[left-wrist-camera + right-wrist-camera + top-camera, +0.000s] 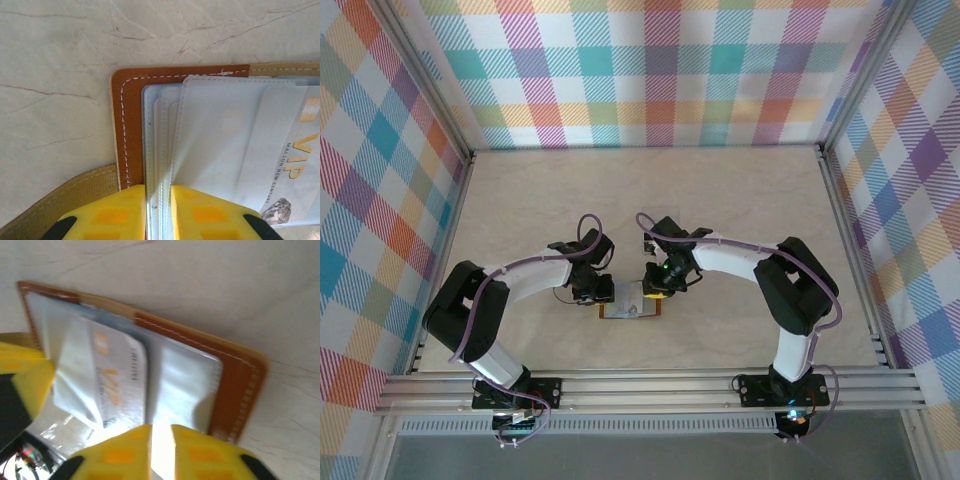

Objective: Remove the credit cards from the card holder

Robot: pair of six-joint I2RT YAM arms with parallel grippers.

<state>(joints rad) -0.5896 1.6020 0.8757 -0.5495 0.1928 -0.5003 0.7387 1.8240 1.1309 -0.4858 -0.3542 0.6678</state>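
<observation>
- The card holder (630,301) lies open and flat on the table (650,190) between the 2 grippers, with bare table beyond its far edge.
- The left gripper (158,189) has its jaws part open around the edges of the holder's clear pockets (220,135).
- The right gripper (161,427) has its jaws nearly together at the opposite edge; I cannot tell whether they grip.
- 1 credit card (112,385), marked VIP, sits in a pocket.

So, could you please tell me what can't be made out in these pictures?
- Card count: top view, the card holder is too small; left wrist view, its pockets overlap.
- VIP card: left wrist view, cut off by the right edge.
- Right tool: right wrist view, blur hides whether it pinches card or pocket.
</observation>
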